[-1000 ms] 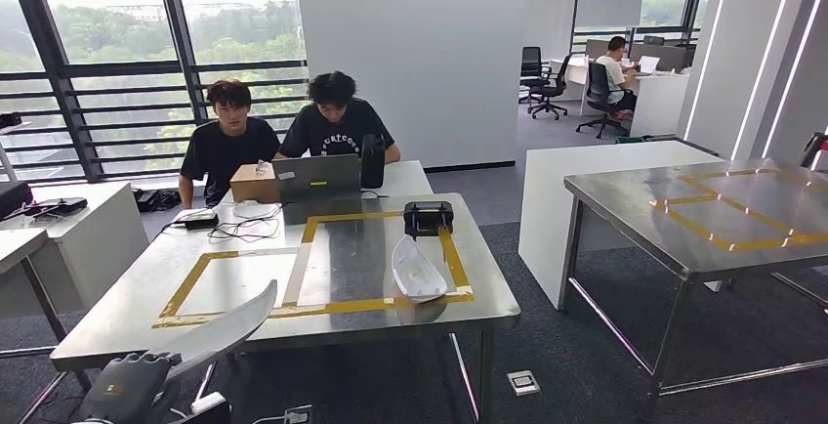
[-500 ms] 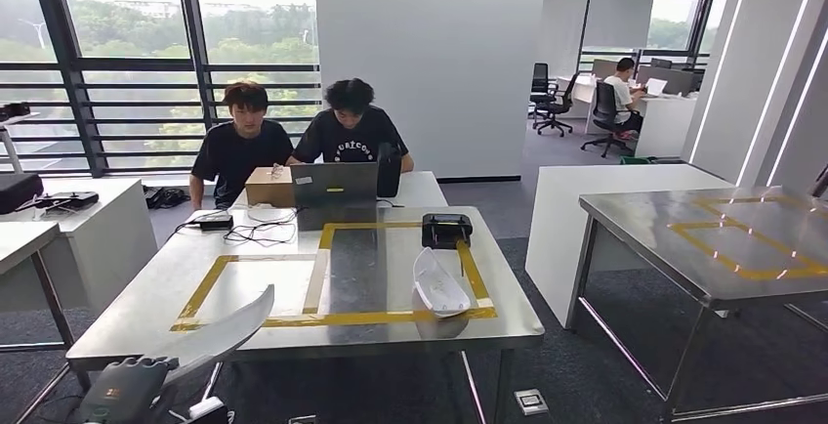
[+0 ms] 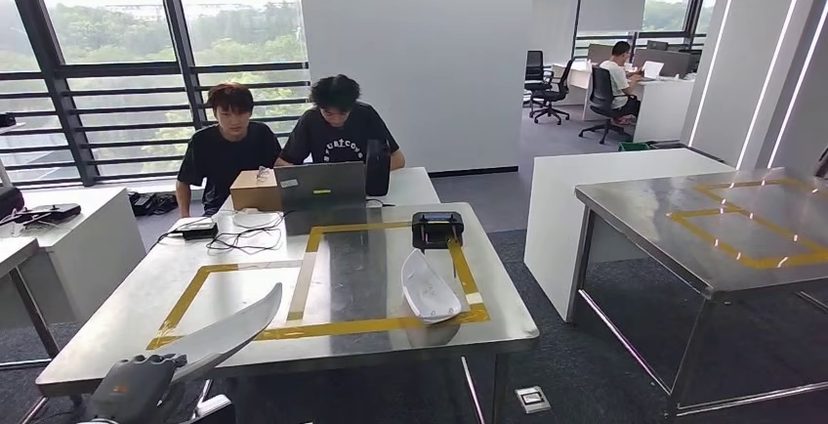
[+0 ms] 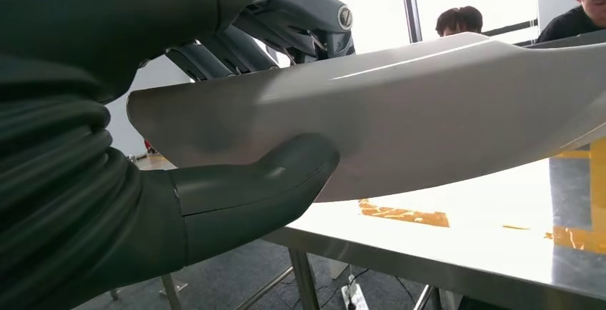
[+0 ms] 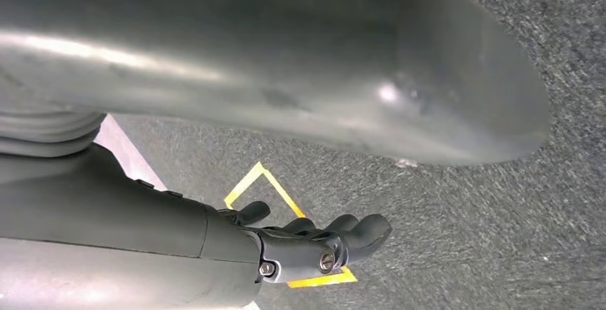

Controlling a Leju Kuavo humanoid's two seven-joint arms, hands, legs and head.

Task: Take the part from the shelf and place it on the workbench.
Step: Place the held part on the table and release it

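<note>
White curved part [image 3: 227, 327]

Grey carpet [image 3: 586, 365], big windows [image 3: 107, 53], white pillar [image 3: 415, 53]

Two long white curved plastic parts: one [image 3: 227, 329] at the near left edge of the steel workbench [image 3: 146, 302], one [image 3: 426, 287] lying near its near right corner. Two yellow tape rectangles on that workbench, one [image 3: 210, 305] on the left half, one [image 3: 391, 273] on the right half. One black boxy device [image 3: 435, 230] toward the far right edge. One grey laptop [image 3: 319, 186] and one brown cardboard box [image 3: 253, 190] at the far edge. Two people in black shirts [image 3: 227, 150] [image 3: 337, 131] seated behind that far edge, and a third person [image 3: 617, 72] at a distant desk. Three steel tables in all, counting the one [image 3: 635, 214] to the right and the one at the left edge.
</note>
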